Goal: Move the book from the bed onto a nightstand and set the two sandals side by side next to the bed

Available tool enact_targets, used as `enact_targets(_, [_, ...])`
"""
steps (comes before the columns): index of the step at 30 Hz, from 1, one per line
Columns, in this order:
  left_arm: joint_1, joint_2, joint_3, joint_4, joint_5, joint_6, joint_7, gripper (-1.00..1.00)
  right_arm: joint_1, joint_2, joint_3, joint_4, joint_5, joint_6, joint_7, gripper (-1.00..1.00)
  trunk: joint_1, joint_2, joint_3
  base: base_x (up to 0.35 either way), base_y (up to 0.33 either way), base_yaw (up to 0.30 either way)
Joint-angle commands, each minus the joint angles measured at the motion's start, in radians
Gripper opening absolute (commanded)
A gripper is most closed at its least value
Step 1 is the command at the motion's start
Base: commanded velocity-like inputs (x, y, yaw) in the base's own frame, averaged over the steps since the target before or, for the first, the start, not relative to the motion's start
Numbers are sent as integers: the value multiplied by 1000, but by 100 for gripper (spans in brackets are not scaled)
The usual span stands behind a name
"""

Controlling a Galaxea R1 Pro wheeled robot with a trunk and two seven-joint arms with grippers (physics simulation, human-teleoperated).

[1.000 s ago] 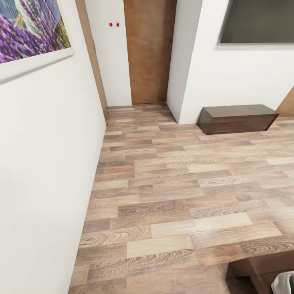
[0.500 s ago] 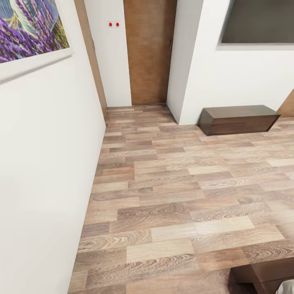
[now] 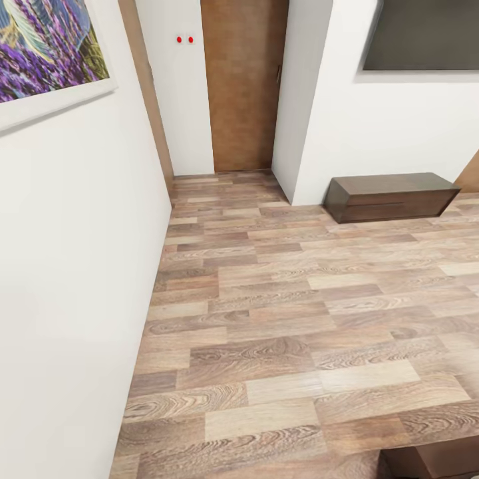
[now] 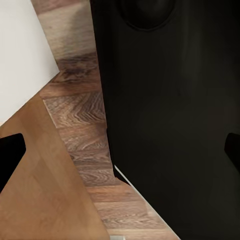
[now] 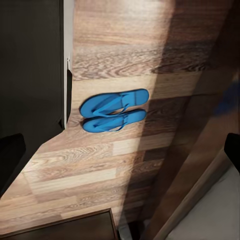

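In the right wrist view the two bright blue sandals point(image 5: 114, 111) lie side by side on the wood-plank floor, close to the dark band of the bed point(image 5: 216, 220) frame with a strip of off-white mattress. My right gripper point(image 5: 120, 152) hangs open above the floor with nothing between its fingers, a short way from the sandals. The left gripper point(image 4: 120, 152) is open too and holds nothing, beside my black body point(image 4: 170, 110). The book is out of view. In the head view the bedroom's lavender picture point(image 3: 46, 53) hangs on the white wall to my left.
A brown wooden door point(image 3: 243, 86) closes the short passage straight ahead. A long low dark brown cabinet point(image 3: 389, 195) stands against the right wall under a dark panel point(image 3: 426, 33). A dark wooden corner point(image 3: 432, 462) shows at the lower right. The white wall point(image 3: 73, 266) runs close on my left.
The head view has shifted slightly, so the camera moved. The white bit at the lower right corner and part of the dark wooden corner have slid out of the picture.
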Motion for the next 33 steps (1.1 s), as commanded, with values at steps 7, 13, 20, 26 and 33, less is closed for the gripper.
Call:
enact_targets(7, [0, 0, -9, 0, 9, -3, 4, 100, 0, 0, 8, -2, 0, 9, -3, 100, 0, 0, -1, 125, 0, 0])
enact_targets(13, [0, 0, -9, 0, 9, -4, 4, 100, 0, 0, 8, -2, 0, 9, -3, 100, 0, 0, -1, 116, 0, 0])
enact_targets(20, [0, 0, -9, 0, 9, -3, 4, 100, 0, 0, 8, -2, 0, 9, -3, 100, 0, 0, -1, 103, 0, 0])
enact_targets(26, [0, 0, -9, 0, 9, -3, 4, 100, 0, 0, 8, -2, 0, 9, -3, 100, 0, 0, -1, 98, 0, 0])
enact_targets(33, [0, 0, -9, 0, 9, -3, 4, 100, 0, 0, 8, -2, 0, 9, -3, 100, 0, 0, -1, 97, 0, 0])
